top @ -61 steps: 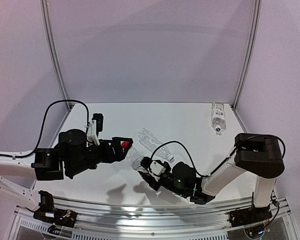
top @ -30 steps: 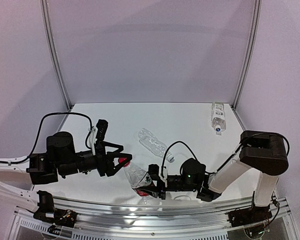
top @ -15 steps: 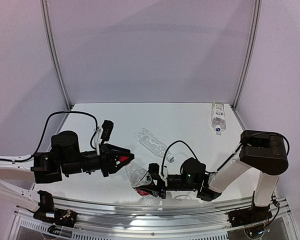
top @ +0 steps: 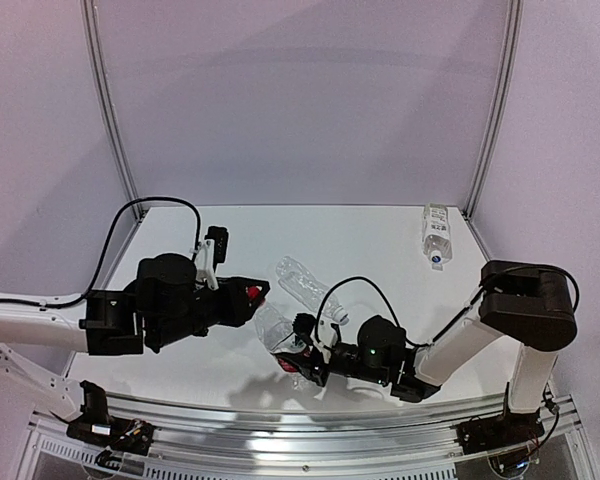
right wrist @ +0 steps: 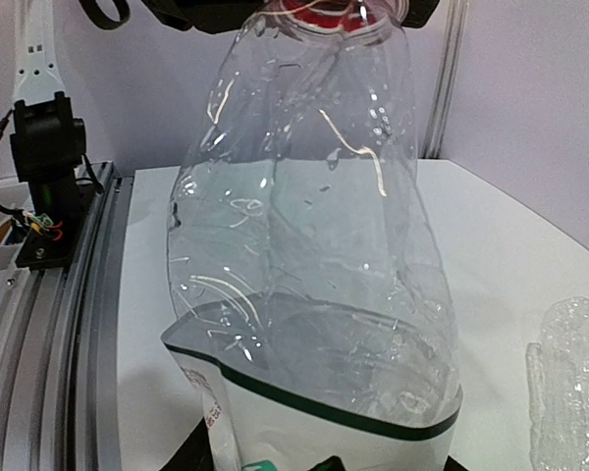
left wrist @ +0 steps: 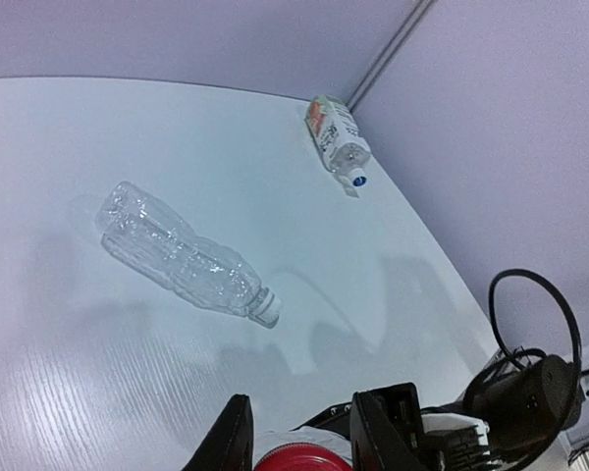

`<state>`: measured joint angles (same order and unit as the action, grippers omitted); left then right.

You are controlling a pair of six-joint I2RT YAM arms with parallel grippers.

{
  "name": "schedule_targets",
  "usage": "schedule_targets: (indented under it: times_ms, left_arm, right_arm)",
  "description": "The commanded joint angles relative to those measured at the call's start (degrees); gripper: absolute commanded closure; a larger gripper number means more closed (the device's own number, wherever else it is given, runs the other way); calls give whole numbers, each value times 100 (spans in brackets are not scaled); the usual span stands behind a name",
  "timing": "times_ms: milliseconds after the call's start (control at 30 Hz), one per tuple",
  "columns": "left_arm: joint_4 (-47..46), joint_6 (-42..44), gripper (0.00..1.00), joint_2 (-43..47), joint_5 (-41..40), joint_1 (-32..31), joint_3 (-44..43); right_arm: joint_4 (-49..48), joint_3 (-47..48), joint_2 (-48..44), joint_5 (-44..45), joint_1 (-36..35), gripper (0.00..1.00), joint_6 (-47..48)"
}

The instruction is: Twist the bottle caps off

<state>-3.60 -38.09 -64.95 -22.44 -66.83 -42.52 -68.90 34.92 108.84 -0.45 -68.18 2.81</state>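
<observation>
A clear bottle [top: 271, 325] with a white, dark-edged label [right wrist: 304, 432] hangs tilted above the table between both arms. My right gripper [top: 298, 358] is shut on its labelled base; in the right wrist view the bottle [right wrist: 314, 226] fills the frame and hides most of the gripper [right wrist: 324, 463]. My left gripper [left wrist: 304, 444] is shut on the red cap [left wrist: 304, 459] at the bottle's neck, one finger on each side. From above, the left gripper [top: 252, 294] holds that cap [top: 251, 292]. The red cap [right wrist: 319, 10] also shows at the top of the right wrist view.
A slim ribbed clear bottle [top: 302, 283] lies mid-table, its white cap [left wrist: 267, 308] pointing at the right arm. A labelled bottle [top: 435, 236] with a blue-and-white cap [left wrist: 357, 181] lies at the far right corner by a frame post [top: 490, 110]. A metal rail [top: 310, 425] edges the near side.
My left gripper closed on the red cap. Both arms then moved away from the near edge, lifting and tilting the bottle. The other two bottles did not move.
</observation>
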Motion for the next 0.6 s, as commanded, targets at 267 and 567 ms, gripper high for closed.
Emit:
schedule_targets:
  times_ms: [267, 567]
  left_arm:
    - [548, -498, 33, -321, -701, -80, -352]
    - [428, 96, 1, 602, -448, -111, 197]
  right_arm:
    - [86, 51, -113, 716, 25, 55, -27]
    - [-20, -23, -149, 404, 33, 56, -78]
